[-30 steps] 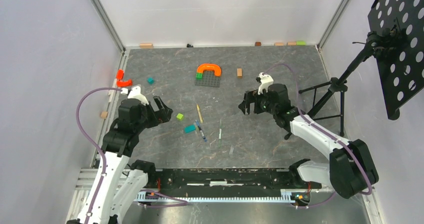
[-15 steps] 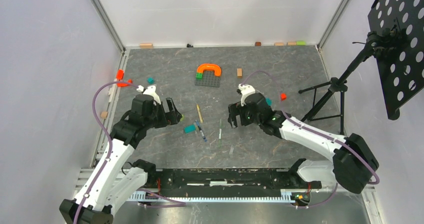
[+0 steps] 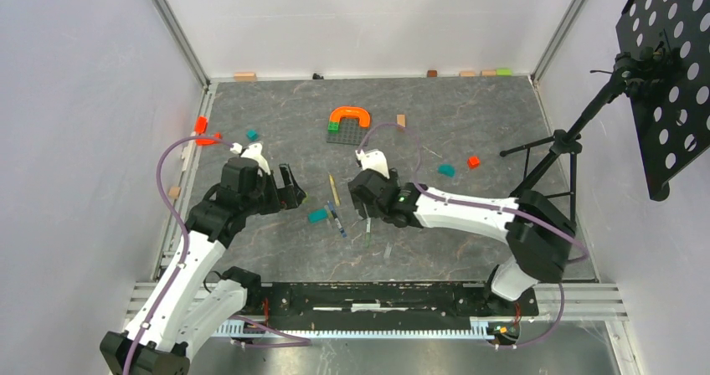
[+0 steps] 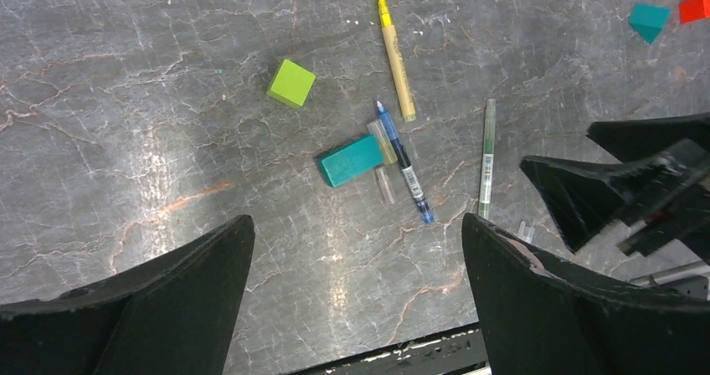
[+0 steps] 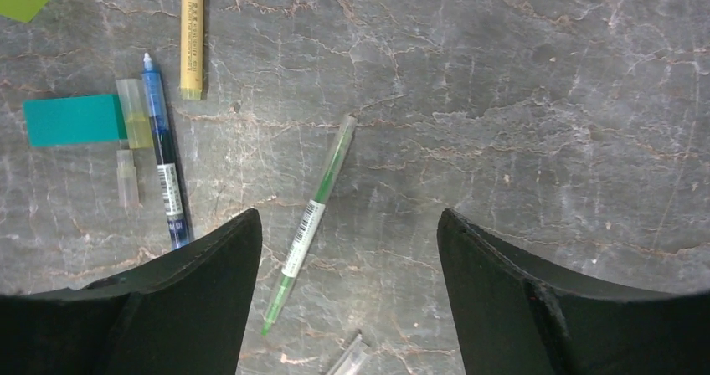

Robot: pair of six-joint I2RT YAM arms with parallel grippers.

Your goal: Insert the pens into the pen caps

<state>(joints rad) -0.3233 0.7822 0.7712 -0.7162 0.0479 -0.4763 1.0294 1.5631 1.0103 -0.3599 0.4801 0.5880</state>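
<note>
Jaws of both grippers stand apart, and neither holds anything. I see the left gripper (image 4: 356,233) spread wide above the grey marbled table (image 4: 126,141), off to the left of the cluster of pens. The right gripper (image 5: 347,220) is over the pale green pen (image 5: 314,212), which lies flat and tilted on the table with one finger to either side of it and neither touching it.

Left of the green pen lies the blue pen (image 5: 164,174), well apart from it. A yellow-tinted cap (image 5: 134,113) sits between that pen's tip end and a teal block (image 5: 71,120), close against both. A clear cap (image 5: 127,178) lies just beside the blue barrel. The tan-yellow pen (image 5: 192,32) lies farther out, near the blue pen's tip but apart from it. Another clear cap (image 5: 347,360) shows at the bottom edge of the right wrist view, near the green pen's lower end.

All three pens are uncapped. A lime cube (image 4: 291,83) rests apart from the teal block.
</note>
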